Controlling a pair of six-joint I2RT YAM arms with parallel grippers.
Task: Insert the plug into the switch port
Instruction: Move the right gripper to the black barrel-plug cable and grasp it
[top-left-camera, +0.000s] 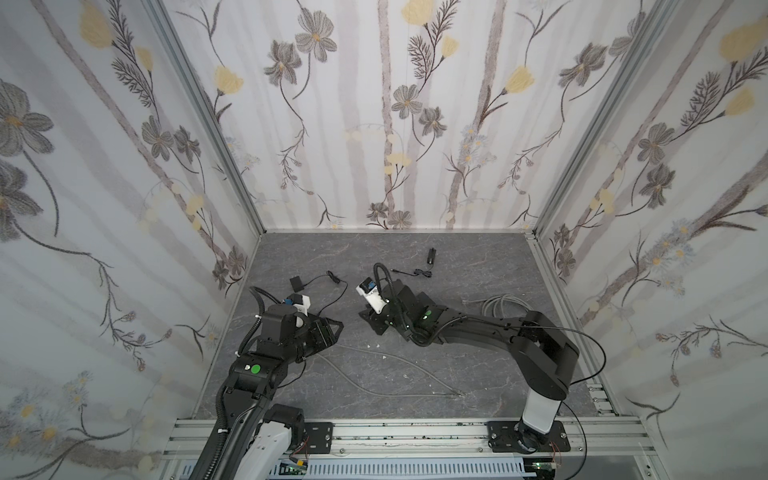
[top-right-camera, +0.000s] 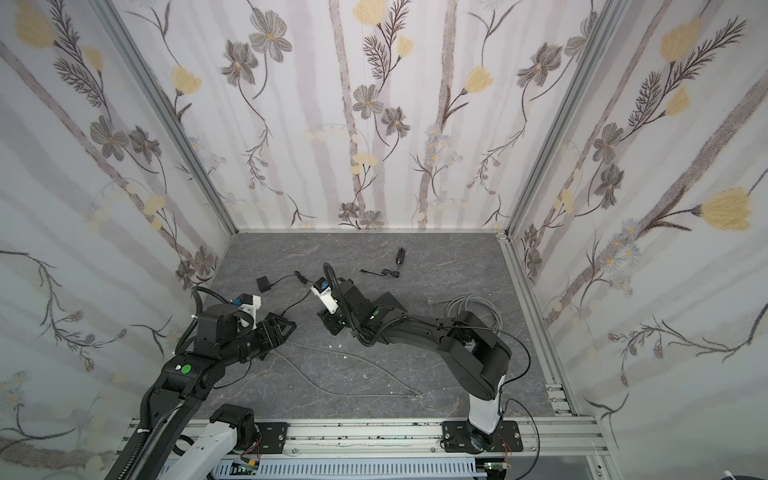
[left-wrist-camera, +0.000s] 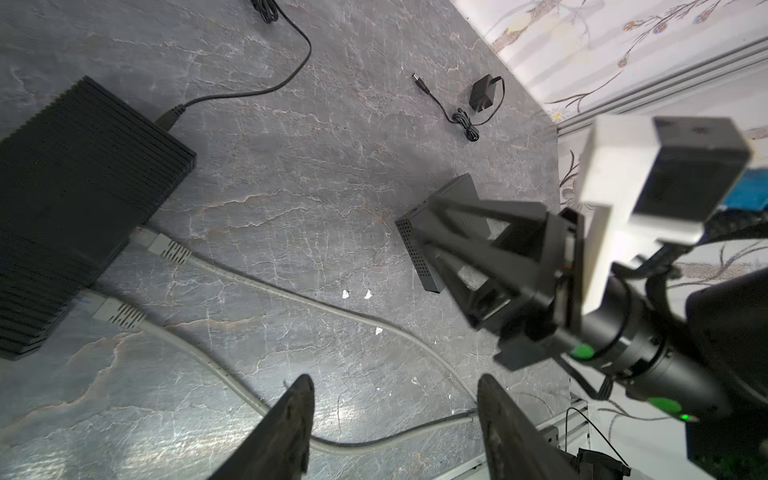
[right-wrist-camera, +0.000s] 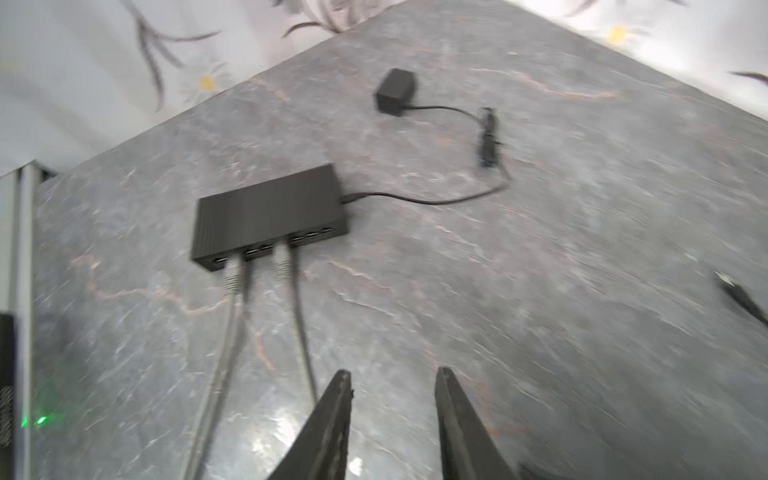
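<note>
Grey cables sit in switch, adapter beyond; left claw, right claw gape empty.

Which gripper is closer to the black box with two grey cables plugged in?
Left. The left gripper hangs open right beside the black box, over its grey cables. The right gripper is farther off across the table, facing the box's port side.
</note>
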